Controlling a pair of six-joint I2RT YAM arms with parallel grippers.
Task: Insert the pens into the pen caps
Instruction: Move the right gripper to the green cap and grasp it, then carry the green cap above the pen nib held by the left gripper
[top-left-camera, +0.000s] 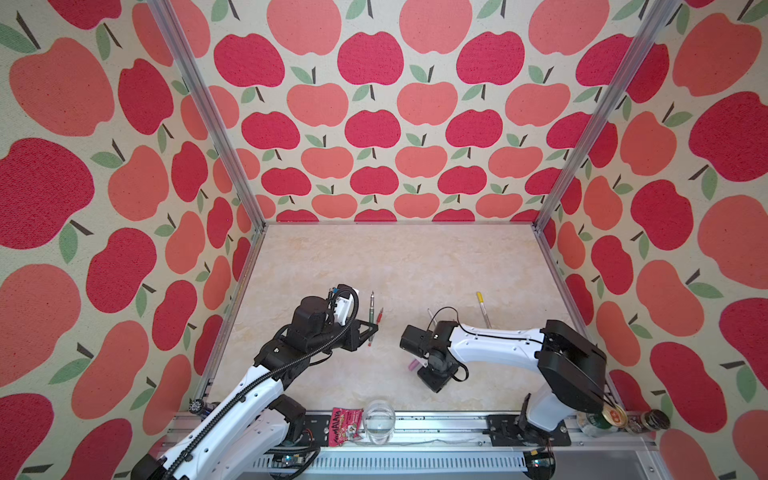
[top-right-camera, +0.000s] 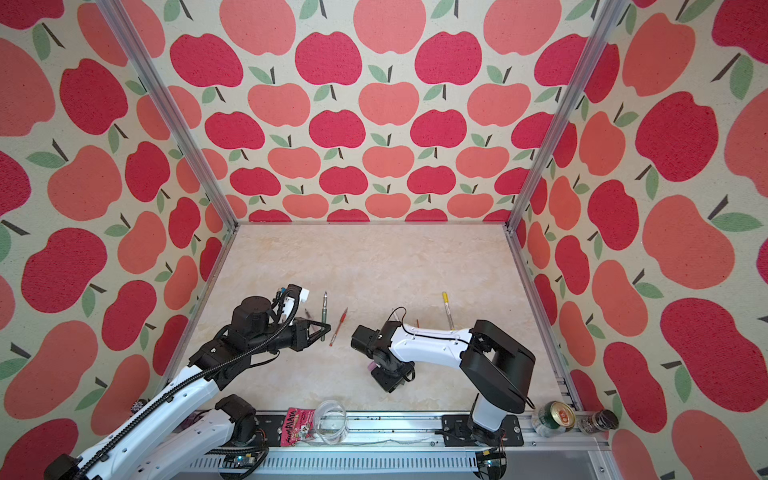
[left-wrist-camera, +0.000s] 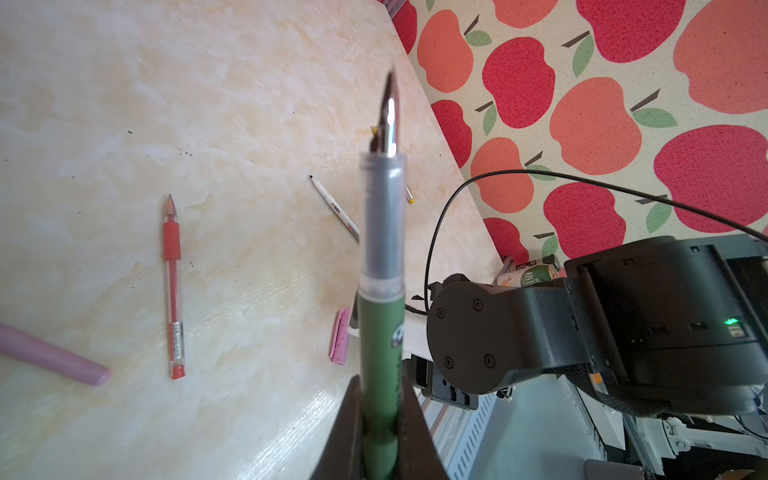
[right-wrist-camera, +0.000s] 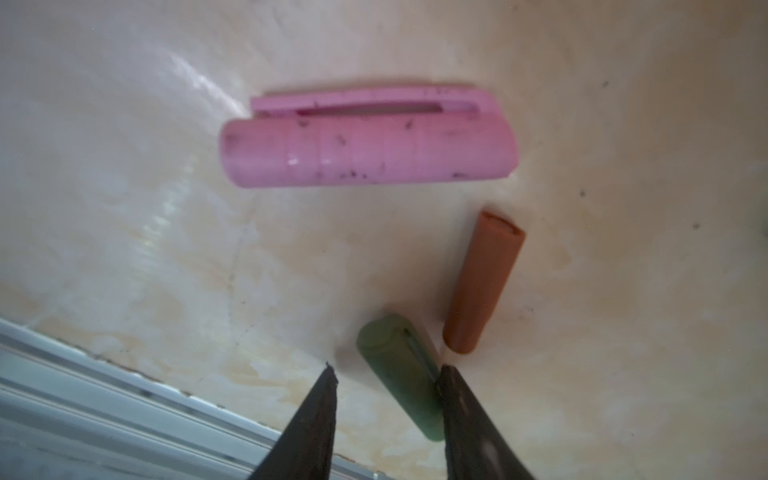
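Green plastic lies between the half-open jaws of the right gripper (right-wrist-camera: 388, 370), which holds nothing yet. To take it well, it seems best to centre the jaws across the dark green cap (right-wrist-camera: 402, 380) and close squarely, so it neither rolls nor skids into the brown cap (right-wrist-camera: 482, 282) just beside it. The cap lies flat on the table (right-wrist-camera: 124, 208), one jaw touching its side, the other apart. Farther out lies the pink cap (right-wrist-camera: 368, 145). The left gripper (left-wrist-camera: 380, 436), clamped on the dark green pen (left-wrist-camera: 382, 332), holds it nib outward

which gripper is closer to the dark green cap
Right. The right gripper has the dark green cap between its open jaws; the left gripper is well away, shut on the green pen.
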